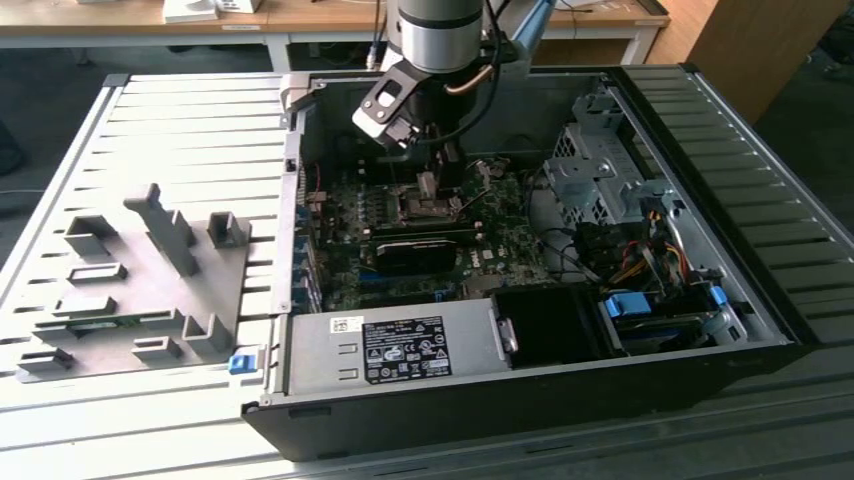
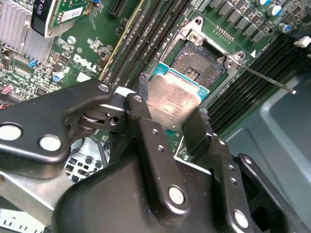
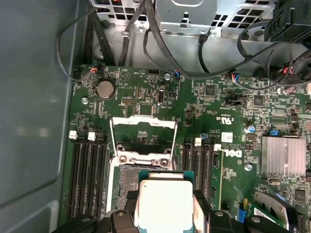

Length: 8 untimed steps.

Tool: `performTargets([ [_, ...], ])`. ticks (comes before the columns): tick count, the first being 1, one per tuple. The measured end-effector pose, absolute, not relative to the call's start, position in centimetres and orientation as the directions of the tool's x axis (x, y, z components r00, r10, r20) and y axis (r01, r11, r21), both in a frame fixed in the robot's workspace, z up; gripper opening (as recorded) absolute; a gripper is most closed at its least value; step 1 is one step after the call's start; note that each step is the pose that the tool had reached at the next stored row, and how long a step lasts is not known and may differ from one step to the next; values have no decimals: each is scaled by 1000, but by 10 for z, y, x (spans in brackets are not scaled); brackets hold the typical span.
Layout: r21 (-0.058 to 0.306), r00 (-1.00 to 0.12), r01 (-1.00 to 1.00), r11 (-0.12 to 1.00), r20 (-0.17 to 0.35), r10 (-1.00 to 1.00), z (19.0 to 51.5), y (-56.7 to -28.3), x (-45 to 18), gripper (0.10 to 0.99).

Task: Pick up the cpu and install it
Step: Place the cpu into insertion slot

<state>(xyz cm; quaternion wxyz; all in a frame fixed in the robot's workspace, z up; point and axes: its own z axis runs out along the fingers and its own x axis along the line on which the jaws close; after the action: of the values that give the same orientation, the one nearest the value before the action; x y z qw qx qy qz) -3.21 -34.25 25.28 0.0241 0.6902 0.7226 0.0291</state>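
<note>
We see the pincer [image 2: 173, 99] pinching the cpu [image 3: 163, 201] by two opposite edges, just over the open socket [image 2: 197, 65] on the green motherboard [image 3: 146, 94] inside the computer case [image 1: 534, 400].

Table [image 1: 187, 130]: grey, with long slats, bright in the light.
Desk [image 1: 320, 18]: brown wood top, white legs, behind the table.
Wood panel [image 1: 761, 50]: brown, at the exterior view's right.
Floor [image 1: 80, 70]: dark.

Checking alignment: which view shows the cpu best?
The second wrist view: the cpu shows its metal top between the fingers, by the open socket. The first wrist view cuts part off; the exterior view leaves it too small to tell.
</note>
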Motion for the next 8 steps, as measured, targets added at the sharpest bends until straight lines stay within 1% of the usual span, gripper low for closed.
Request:
performTargets([
  [8, 75, -46, 996, 45, 5, 999, 250, -343, -32, 529],
])
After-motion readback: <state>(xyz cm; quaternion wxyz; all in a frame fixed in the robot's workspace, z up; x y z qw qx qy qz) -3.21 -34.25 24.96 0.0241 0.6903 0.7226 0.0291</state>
